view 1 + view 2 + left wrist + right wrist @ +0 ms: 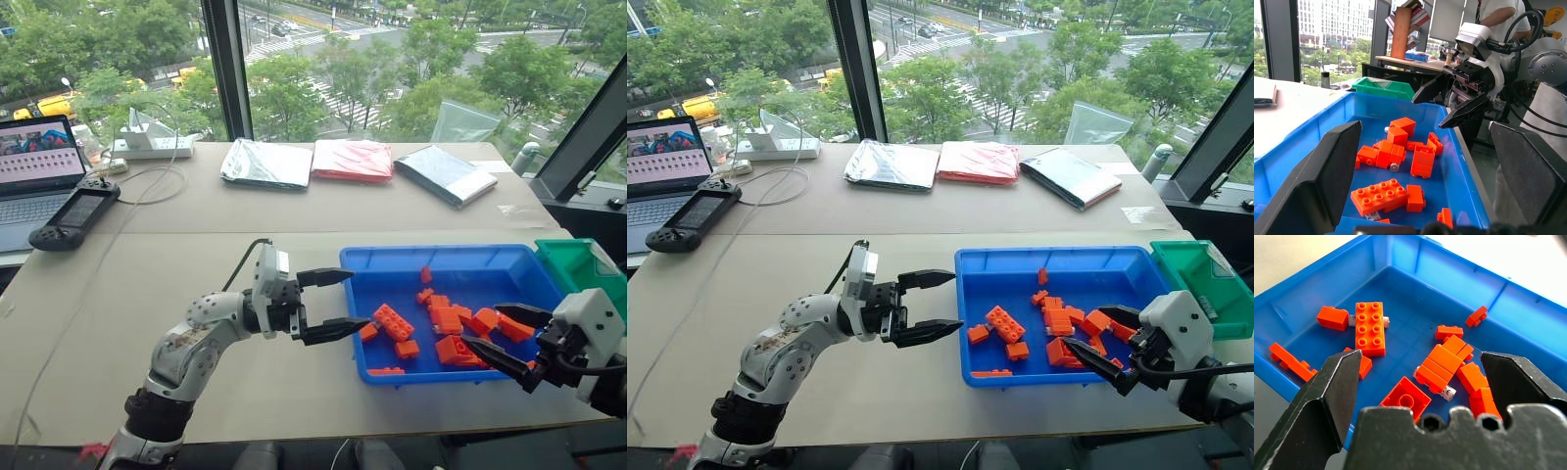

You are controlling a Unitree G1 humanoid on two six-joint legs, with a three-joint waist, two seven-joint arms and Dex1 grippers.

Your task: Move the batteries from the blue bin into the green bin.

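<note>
over the near right corner of the blue bin (446, 257) my right gripper (502, 336) hangs with its two black fingers spread wide and nothing between them. my left gripper (335, 302) waits just outside the bin's left wall, also spread and empty, pointing across toward the pile. the green bin (578, 266) sits touching the blue bin's far right corner, close to my right arm, so the right side looks to me like the one to do the carrying.

the batteries (1448, 393) are hard to find: the right wrist view shows one pale cylinder end poking out from under a stack of orange bricks (1442, 363), and another (1386, 322) tucked beside the big flat brick (1370, 328). the left wrist view shows a silvery end (1394, 167) under the middle cluster. how many there are in all i cannot tell.

to do this well, i judge i should lower the right fingers along the length of the exposed battery nearest me, nudging the brick off it first if the fingers cannot straddle it. a slim round cylinder will likely roll or squirt out, so close slowly across its middle, lift straight, and check that no brick rides along before swinging to the green bin.
</note>
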